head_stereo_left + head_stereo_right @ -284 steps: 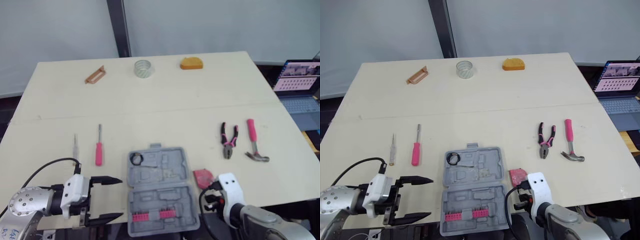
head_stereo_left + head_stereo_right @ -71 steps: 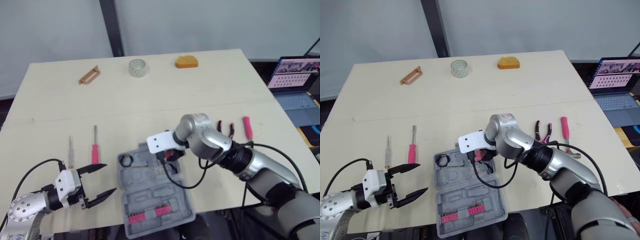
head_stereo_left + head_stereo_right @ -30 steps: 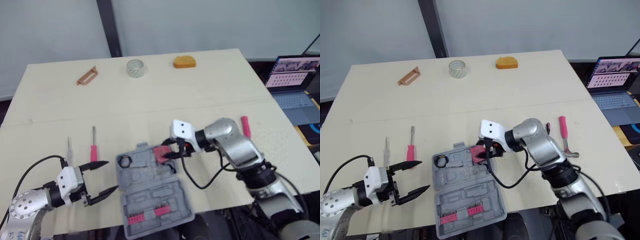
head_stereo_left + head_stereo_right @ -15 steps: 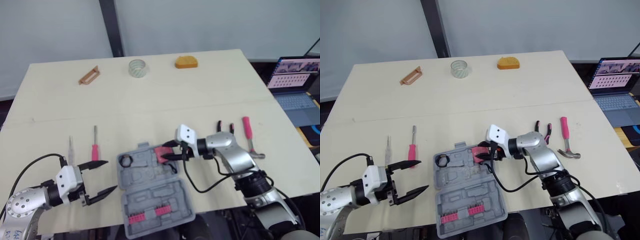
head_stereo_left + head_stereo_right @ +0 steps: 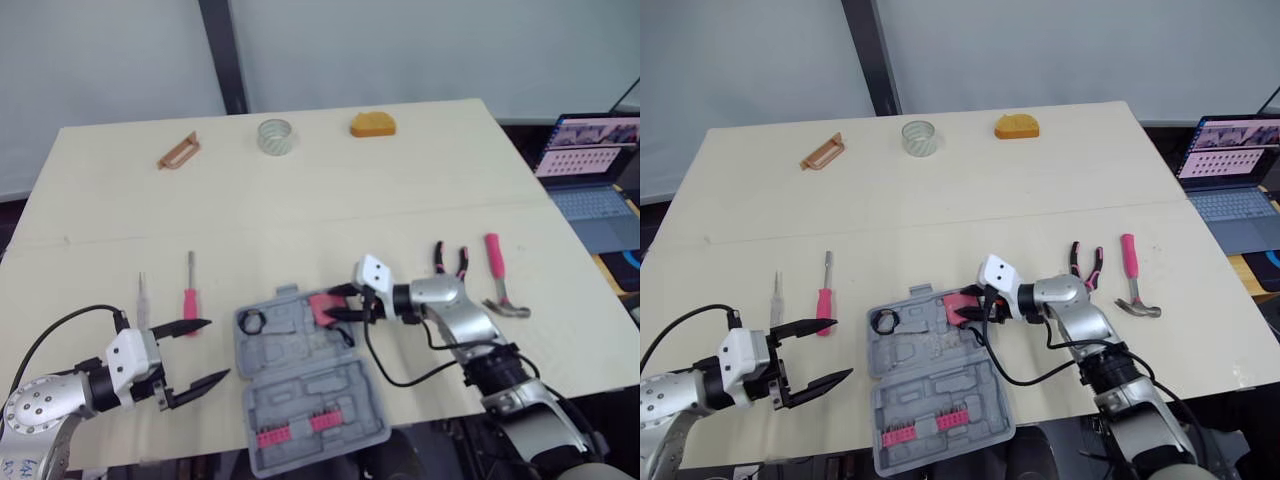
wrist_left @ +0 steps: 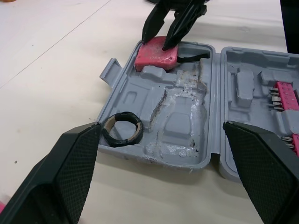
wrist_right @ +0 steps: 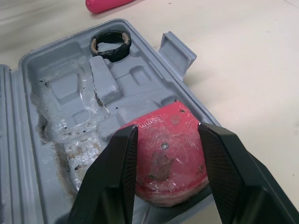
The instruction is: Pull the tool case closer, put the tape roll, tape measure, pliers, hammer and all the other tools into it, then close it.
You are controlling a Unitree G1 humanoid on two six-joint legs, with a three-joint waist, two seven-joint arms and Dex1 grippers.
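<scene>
The right gripper's (image 7: 167,129) fingers (image 7: 117,172) sat against both sides of the red tape measure (image 7: 166,161), parted just to its width. Raised lettering ran along the scuffed top near a central screw, too small to read. The tape measure lay in a far corner pocket of the open grey case (image 7: 65,88), which also held a black roll (image 7: 110,43) and pink bits (image 5: 290,430). The left gripper (image 5: 215,350) gaped wide, empty, beside the case.
</scene>
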